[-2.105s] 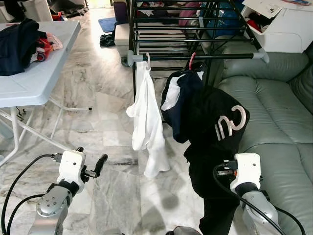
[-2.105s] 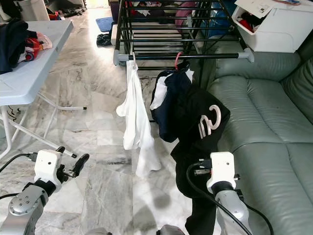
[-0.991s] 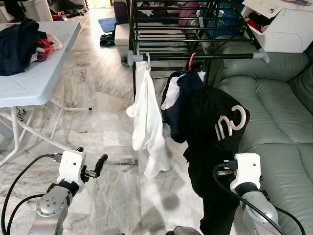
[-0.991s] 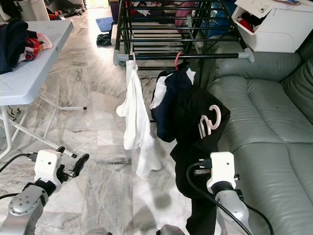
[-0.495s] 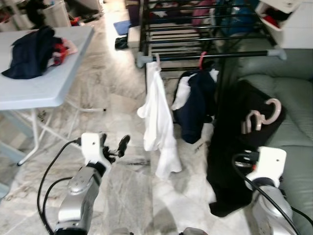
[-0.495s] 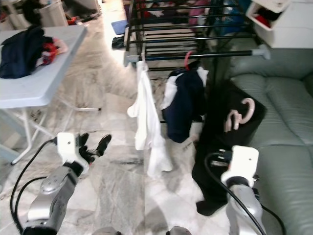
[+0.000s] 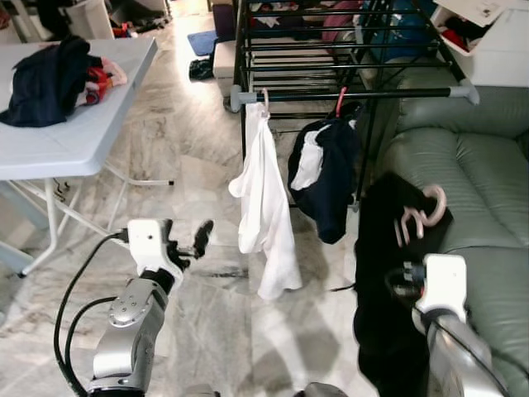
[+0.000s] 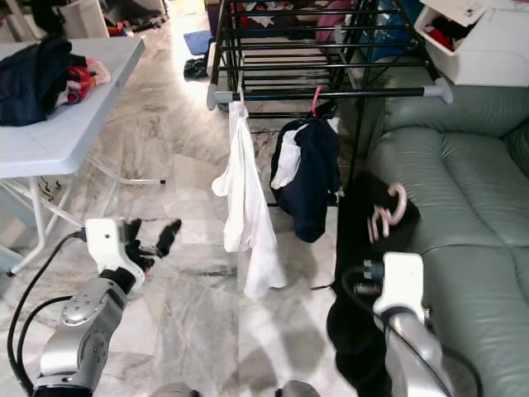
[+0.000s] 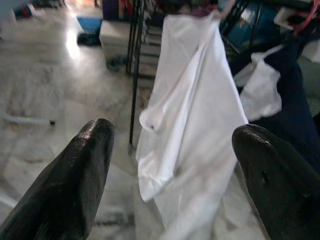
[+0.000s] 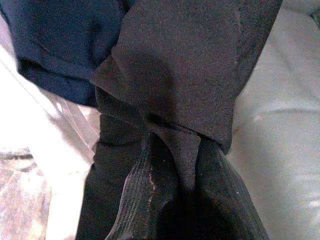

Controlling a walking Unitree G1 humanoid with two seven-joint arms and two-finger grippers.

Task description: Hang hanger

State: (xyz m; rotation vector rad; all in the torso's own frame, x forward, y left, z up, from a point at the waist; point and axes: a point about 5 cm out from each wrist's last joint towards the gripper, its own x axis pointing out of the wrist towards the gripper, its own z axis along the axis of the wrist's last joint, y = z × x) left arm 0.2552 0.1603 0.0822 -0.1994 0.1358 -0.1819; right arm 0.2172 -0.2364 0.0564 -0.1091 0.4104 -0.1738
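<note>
1. Left eye view puts the right gripper (image 7: 397, 281) low on the robot's right, in front of the grey-green leather sofa (image 7: 488, 190); its black fingers (image 10: 150, 200) are pinched together on a black garment (image 7: 388, 273).
2. That black cloth hangs on a pink plastic hanger (image 7: 420, 217), whose hook rises just above the gripper, well below and apart from the black metal rail (image 7: 355, 94) of the drying rack.
3. On the rail hang a white shirt (image 7: 266, 198) and, to its right, a navy-and-white garment (image 7: 324, 178) on a red hook.
4. Left gripper (image 7: 186, 240) hovers over the marble floor (image 7: 207, 314), fingers (image 9: 80, 175) spread wide apart, holding nothing and pointing at the white shirt.
5. A grey folding table (image 7: 74, 141) with heaped dark clothes (image 7: 50, 78) stands on the robot's left.
</note>
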